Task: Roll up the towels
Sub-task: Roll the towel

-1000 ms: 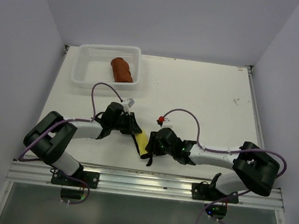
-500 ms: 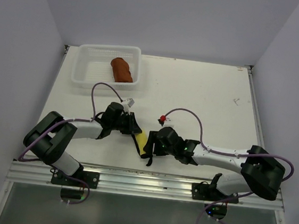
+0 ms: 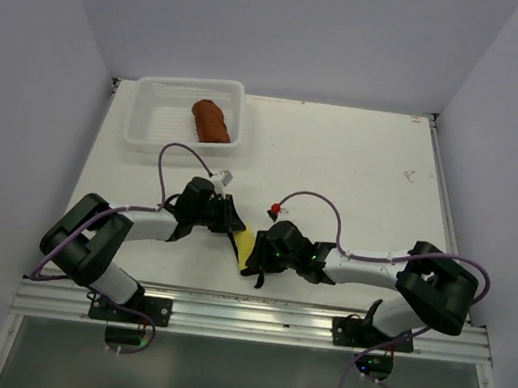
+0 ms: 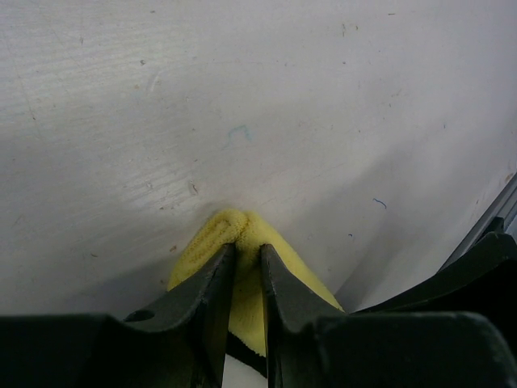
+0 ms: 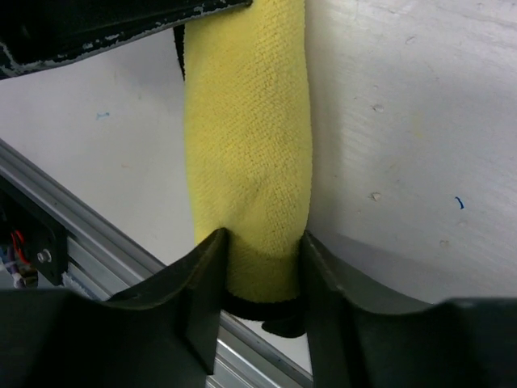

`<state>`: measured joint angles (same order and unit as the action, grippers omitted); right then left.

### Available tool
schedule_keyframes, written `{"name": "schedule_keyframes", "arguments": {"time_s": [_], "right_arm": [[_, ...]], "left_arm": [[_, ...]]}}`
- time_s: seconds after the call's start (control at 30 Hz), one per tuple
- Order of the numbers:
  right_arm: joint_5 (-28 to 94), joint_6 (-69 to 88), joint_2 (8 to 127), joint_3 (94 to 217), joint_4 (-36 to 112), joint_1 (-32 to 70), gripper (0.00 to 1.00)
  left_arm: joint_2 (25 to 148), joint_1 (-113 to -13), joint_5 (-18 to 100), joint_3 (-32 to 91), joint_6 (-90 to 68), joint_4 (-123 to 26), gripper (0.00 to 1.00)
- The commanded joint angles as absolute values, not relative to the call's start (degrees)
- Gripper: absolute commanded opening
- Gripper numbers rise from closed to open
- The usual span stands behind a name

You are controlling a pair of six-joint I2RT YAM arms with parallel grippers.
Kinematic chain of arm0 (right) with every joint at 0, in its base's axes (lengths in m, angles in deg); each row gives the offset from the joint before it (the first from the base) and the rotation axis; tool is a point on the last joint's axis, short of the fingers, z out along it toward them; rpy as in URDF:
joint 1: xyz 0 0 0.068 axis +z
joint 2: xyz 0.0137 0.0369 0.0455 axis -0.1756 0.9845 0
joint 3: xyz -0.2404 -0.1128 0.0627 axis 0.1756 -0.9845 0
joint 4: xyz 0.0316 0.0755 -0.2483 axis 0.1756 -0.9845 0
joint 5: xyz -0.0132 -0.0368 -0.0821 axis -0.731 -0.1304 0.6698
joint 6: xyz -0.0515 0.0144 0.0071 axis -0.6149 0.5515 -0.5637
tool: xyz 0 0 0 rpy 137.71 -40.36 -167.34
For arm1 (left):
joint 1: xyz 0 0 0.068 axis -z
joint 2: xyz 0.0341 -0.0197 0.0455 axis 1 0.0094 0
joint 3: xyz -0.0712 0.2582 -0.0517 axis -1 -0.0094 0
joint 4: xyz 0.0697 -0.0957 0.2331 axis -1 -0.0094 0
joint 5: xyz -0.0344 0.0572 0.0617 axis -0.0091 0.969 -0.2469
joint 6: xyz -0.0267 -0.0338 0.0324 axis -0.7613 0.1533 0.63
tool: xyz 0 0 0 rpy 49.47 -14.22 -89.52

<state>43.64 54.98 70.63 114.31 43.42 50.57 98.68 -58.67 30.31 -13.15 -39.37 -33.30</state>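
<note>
The yellow towel (image 3: 246, 245) lies as a tight roll near the table's front edge, its dark hem (image 5: 275, 311) at the near end. My left gripper (image 3: 234, 233) is shut on the roll's far end (image 4: 242, 230), pinching a fold between nearly closed jaws (image 4: 246, 252). My right gripper (image 3: 257, 260) is shut on the near end of the yellow towel (image 5: 250, 145), both fingers pressed against its sides (image 5: 262, 246). The rust-brown towel (image 3: 212, 121) sits rolled inside the white mesh basket (image 3: 192, 83), far from both grippers.
A metal rail (image 3: 256, 310) runs along the table's near edge, close under the right gripper and seen as the rail (image 5: 81, 234) in its wrist view. The basket stands at the back left. Purple cables loop over both forearms.
The right gripper opened slightly, then closed again on the towel's near end, moving a little left. Its elbow swung out right and came back. The left arm stayed still.
</note>
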Motion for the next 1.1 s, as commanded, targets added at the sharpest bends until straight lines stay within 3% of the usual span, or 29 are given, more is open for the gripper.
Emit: {"name": "schedule_keyframes", "arguments": {"time_s": [0.0,0.23,0.3,0.33,0.53,0.87,1.07], "right_arm": [[38.7,54.9,70.5,113.3,44.1,50.8,0.38],[40.7,52.0,68.7,112.4,43.4,51.8,0.07],[44.0,50.1,68.5,113.0,42.9,52.8,0.02],[45.7,49.5,68.5,113.4,42.7,54.2,0.00],[61.0,46.1,71.2,117.0,42.0,60.6,0.00],[75.0,47.5,75.5,124.9,36.1,64.0,0.00],[78.2,46.0,78.5,130.3,31.9,65.1,0.00]], "left_arm": [[100.8,-58.8,37.0,-15.8,-36.4,-44.6,0.25],[100.1,-59.0,37.9,-11.5,-35.9,-48.0,0.27],[99.2,-59.4,37.9,-9.7,-35.7,-50.3,0.33],[98.8,-59.6,38.2,-7.8,-35.7,-52.3,0.46],[94.4,-60.6,40.8,-1.7,-34.9,-60.3,0.70],[87.1,-60.9,47.0,3.5,-34.2,-74.9,0.79],[84.0,-60.9,47.0,4.7,-37.2,-78.2,0.94]]}}
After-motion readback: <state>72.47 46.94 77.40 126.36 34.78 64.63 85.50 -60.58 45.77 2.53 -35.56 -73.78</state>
